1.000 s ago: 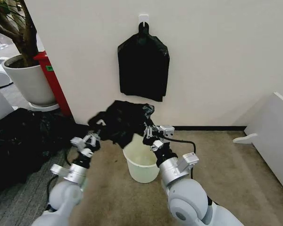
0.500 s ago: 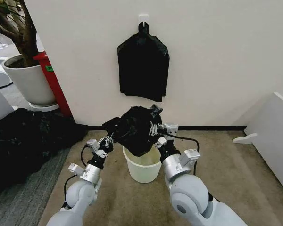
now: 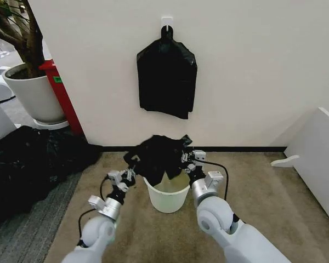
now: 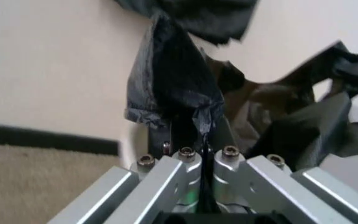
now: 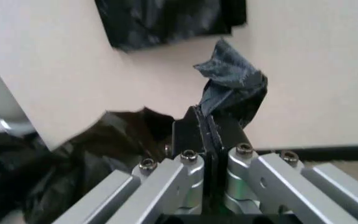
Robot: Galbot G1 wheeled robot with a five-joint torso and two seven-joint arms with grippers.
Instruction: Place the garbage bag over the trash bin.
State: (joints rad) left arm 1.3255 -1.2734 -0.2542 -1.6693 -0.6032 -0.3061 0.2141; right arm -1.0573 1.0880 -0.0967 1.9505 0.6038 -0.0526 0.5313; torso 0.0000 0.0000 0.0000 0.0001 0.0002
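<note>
- Garbage bag (image 3: 160, 156): loose, crinkled black plastic, held up between both grippers directly above the trash bin, its lower part hanging to the bin's rim.
- Trash bin (image 3: 165, 198): cream-white round bucket, upright on the tan carpet near the wall.
- Left gripper (image 3: 130, 174): at the bag's left edge, fingers pressed together on a fold of the plastic.
- Right gripper (image 3: 187, 159): at the bag's right edge, fingers clamped on a twisted corner.
- Bundle of black bags (image 3: 166, 78): hanging flat from a wall hook above.
- Plant pot (image 3: 34, 94): white, far left.
</note>
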